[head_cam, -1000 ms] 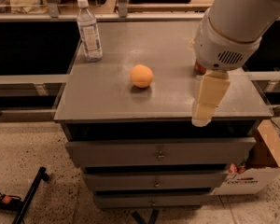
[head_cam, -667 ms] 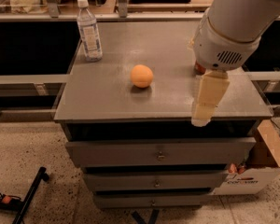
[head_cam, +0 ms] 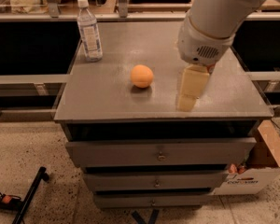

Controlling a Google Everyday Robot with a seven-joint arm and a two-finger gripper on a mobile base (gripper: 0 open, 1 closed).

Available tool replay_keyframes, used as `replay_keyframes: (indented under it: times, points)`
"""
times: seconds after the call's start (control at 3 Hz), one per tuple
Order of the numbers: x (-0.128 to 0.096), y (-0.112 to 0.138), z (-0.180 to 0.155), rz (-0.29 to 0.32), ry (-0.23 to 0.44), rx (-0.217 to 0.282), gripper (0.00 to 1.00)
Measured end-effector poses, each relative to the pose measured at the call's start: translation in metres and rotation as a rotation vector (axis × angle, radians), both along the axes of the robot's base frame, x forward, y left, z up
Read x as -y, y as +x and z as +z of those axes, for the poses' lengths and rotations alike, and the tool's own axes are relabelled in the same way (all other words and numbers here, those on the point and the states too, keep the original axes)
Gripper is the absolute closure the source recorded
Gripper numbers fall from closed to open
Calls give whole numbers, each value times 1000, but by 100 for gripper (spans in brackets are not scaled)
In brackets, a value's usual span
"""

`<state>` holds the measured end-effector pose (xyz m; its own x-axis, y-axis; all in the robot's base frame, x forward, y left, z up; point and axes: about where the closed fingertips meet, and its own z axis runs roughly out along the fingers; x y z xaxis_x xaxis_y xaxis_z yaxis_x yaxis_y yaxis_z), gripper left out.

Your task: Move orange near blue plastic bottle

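Observation:
The orange [head_cam: 142, 76] is a small pale orange fruit lying near the middle of the grey cabinet top [head_cam: 107, 97]. The blue plastic bottle [head_cam: 89, 30], clear with a white cap and a pale label, stands upright at the back left corner, well apart from the orange. My gripper [head_cam: 190, 91] hangs from the big white arm [head_cam: 214, 22] above the right part of the top. It is to the right of the orange, a short gap away, and holds nothing that I can see.
The top belongs to a grey drawer cabinet [head_cam: 161, 155] with three drawers. A cardboard box [head_cam: 259, 169] stands on the floor at the right. A black tool [head_cam: 28, 195] lies on the floor at the left. Rails and shelves run along the back.
My gripper has moved left and a little back, closer to the orange. The orange and the bottle have not moved.

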<state>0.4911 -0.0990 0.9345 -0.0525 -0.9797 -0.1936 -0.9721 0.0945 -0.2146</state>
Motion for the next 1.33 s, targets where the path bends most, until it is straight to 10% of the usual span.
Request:
replay_keyframes:
  times: [1.33]
  points:
    - [-49,120,-57,-14,208,8,0]
